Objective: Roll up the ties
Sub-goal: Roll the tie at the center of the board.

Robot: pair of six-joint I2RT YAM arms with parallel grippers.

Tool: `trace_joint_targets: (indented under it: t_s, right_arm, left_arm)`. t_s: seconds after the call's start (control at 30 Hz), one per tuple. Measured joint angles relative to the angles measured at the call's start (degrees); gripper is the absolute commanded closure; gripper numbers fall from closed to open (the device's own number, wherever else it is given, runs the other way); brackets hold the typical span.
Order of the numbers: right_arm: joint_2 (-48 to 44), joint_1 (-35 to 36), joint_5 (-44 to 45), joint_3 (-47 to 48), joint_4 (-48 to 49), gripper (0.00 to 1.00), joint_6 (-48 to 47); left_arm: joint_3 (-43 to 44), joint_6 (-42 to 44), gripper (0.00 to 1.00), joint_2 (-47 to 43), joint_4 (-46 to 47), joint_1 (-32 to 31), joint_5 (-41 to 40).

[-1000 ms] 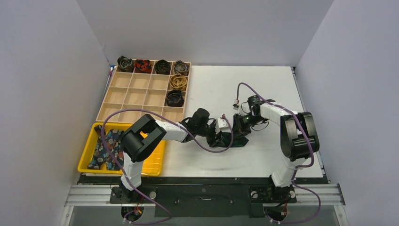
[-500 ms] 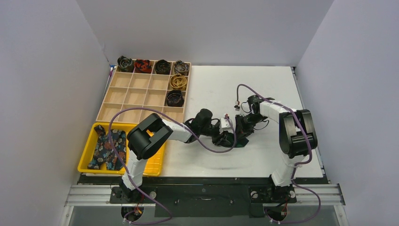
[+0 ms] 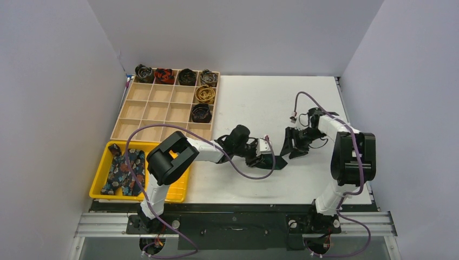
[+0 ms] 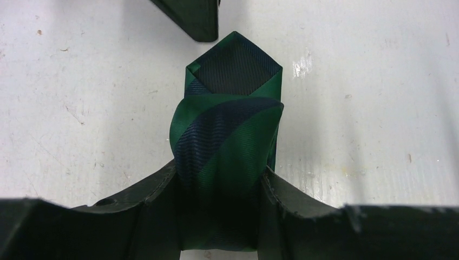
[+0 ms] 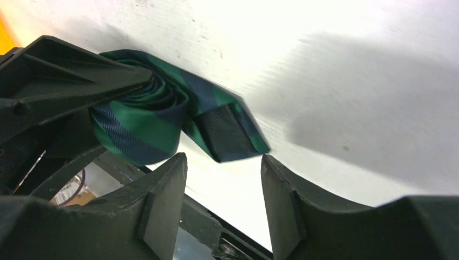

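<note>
Rolled tie (image 4: 227, 130) sits nr table's (image 3: 254, 103) near edge, left claw (image 4: 219, 174) clamped on it so coil can't unwind; right claw (image 5: 223, 162) open, prob. clear of tip.

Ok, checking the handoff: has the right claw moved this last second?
Yes. The right claw has pulled back rightward, farther from the wooden tray, leaving the green tie in the left claw.
</note>
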Motion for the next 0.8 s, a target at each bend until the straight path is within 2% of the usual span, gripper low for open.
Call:
trace_joint_targets:
  t_s: [0.1,0.27,0.5,0.8]
  right_arm:
    - [-2.01,-3.21,0.24,-0.98,-0.15,0.50,0.15]
    - [0.09,-3.10,0.92,-3.89,1.18,0.49,1.16]
    - [4.20,-2.05,-7.74,-3.93,1.46,0.49,2.84]
    - [3.26,0.63,-13.66,-4.59,4.83,0.48,2.16]
  left_arm:
    - [0.94,1.31,0.96,0.00,-1.97,-0.26,-0.37]
    - [2.10,2.60,0.96,0.00,-4.28,-0.52,-0.76]
    - [3.34,3.80,0.96,0.22,-6.45,-0.55,-0.94]
    - [3.74,4.04,0.96,0.37,-7.06,-0.57,-0.90]
